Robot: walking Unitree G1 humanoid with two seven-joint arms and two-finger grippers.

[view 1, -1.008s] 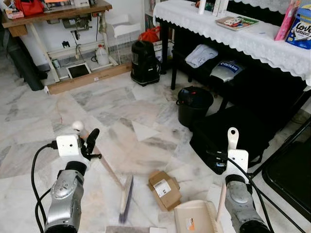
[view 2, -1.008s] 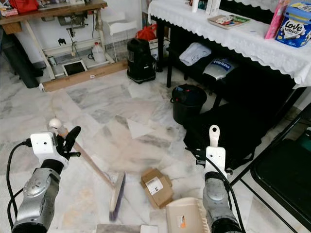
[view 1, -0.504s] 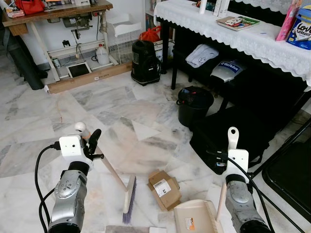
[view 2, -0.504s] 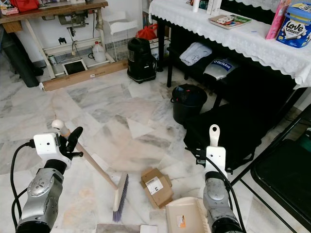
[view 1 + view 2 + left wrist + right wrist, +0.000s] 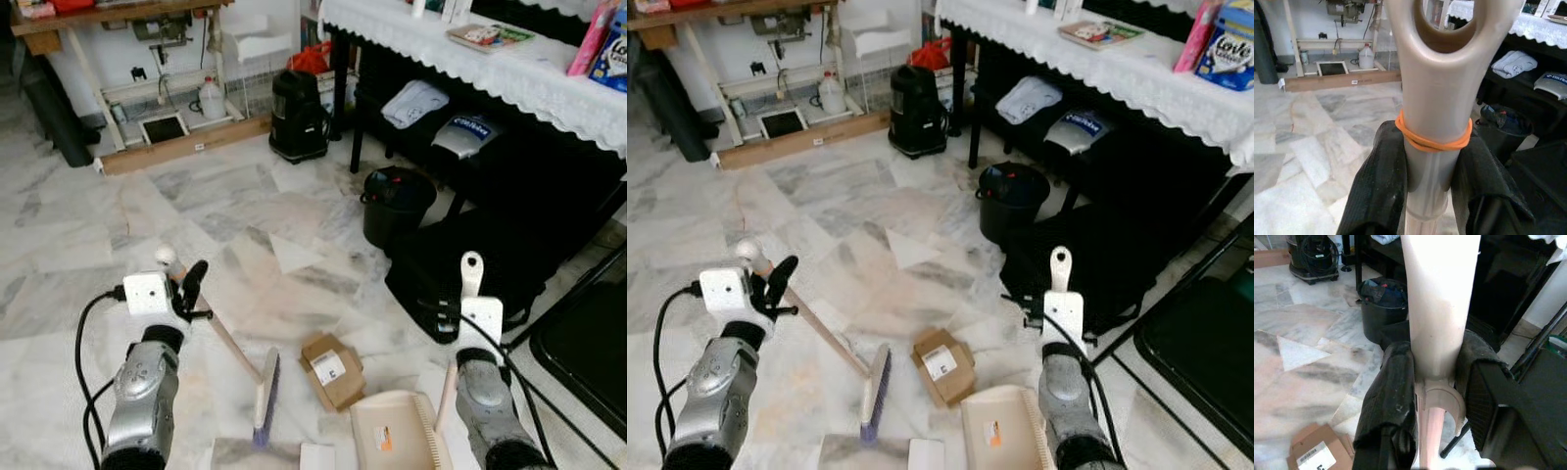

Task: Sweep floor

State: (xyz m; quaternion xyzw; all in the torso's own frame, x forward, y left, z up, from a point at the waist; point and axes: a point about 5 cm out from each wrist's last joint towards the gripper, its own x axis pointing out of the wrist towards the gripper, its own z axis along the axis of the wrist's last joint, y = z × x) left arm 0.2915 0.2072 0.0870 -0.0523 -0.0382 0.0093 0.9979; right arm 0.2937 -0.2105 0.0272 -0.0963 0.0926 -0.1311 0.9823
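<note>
A broom with a beige handle [image 5: 220, 338] and purple bristles [image 5: 265, 401] leans on the marble floor. My left gripper [image 5: 1432, 161] is shut on the handle just below its hanging loop and an orange rubber band [image 5: 1434, 139]. A cream dustpan [image 5: 397, 441] rests on the floor at the lower right. My right gripper [image 5: 1437, 377] is shut on the dustpan's upright handle [image 5: 471, 276]. A small cardboard box [image 5: 333, 369] lies between the broom head and the dustpan. Grey and white marble floor pieces lie just beneath the bristles.
A black bucket [image 5: 397, 206] and a black bag [image 5: 470, 264] sit ahead on the right, under a table with a white lace cloth [image 5: 509, 69]. A black vacuum [image 5: 297, 116] stands farther back. A dark folding chair [image 5: 588, 343] is at the right, a wooden workbench [image 5: 147, 20] at the far left.
The broom head has edged a little to the right, toward the cardboard box. The whole view has shifted slightly with the camera. Both grips are unchanged.
</note>
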